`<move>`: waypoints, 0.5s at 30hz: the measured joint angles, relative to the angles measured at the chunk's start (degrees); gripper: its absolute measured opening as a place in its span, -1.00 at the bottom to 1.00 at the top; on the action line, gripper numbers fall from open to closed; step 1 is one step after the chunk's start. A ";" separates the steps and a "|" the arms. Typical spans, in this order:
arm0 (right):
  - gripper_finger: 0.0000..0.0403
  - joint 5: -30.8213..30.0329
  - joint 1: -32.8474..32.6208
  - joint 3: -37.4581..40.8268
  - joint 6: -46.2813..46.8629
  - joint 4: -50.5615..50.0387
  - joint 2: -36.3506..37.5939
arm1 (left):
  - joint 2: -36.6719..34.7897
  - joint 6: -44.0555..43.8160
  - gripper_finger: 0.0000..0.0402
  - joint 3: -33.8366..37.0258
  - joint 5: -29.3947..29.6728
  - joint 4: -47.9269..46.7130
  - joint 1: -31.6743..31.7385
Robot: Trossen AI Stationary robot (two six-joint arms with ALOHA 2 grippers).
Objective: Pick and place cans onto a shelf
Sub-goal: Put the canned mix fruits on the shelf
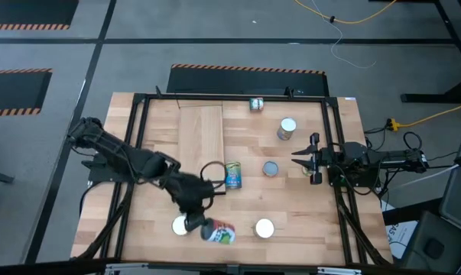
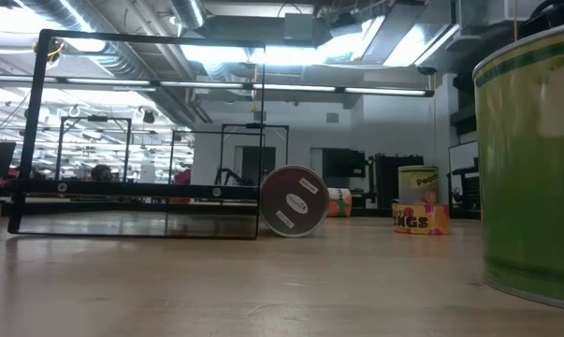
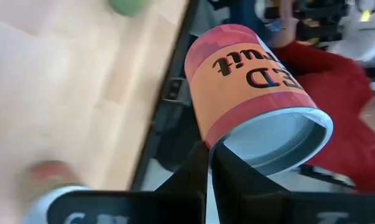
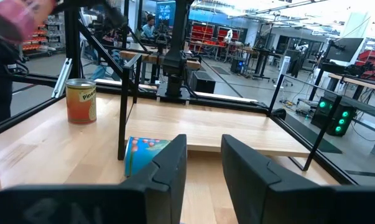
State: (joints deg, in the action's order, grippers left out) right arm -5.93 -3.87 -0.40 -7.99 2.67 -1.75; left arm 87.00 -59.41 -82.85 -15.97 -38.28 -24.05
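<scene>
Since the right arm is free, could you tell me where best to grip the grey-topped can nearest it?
Its round side wall, approached from the right gripper's side: the grey-topped can stands upright, with bare tabletop between them.

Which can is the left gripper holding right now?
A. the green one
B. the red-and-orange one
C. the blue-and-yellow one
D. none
B: the left gripper is shut on the rim of the red-and-orange can, which tilts above the table edge.
</scene>
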 joint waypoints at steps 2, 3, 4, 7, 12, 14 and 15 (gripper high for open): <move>-0.48 0.00 0.01 0.00 0.00 0.01 -0.01 | 0.00 3.53 -0.99 -2.53 -0.05 -5.73 2.10; -0.48 -0.01 0.01 0.00 0.00 0.00 -0.01 | 0.00 5.51 -0.99 -3.79 -0.04 -8.23 3.17; -0.48 -0.01 0.01 0.00 0.00 0.01 -0.01 | 0.00 7.68 -0.99 -5.11 -0.01 -10.54 4.32; -0.48 -0.01 0.01 0.00 0.00 -0.01 -0.01 | 0.00 14.07 -0.99 -8.79 0.29 -16.89 7.79; -0.48 -0.01 0.00 0.00 0.00 -0.01 0.00 | -0.04 23.99 -0.99 -13.84 2.35 -24.67 13.73; -0.48 -0.01 -0.01 0.00 0.00 -0.01 -0.01 | -0.04 27.47 -0.99 -15.07 3.28 -27.10 16.15; -0.48 0.00 0.01 0.00 0.00 -0.01 -0.01 | -0.07 29.27 -0.99 -15.42 3.45 -28.03 17.43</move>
State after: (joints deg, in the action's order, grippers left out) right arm -5.94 -3.87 -0.40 -7.99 2.66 -1.76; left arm 86.94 -30.13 -98.27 -12.52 -66.30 -6.63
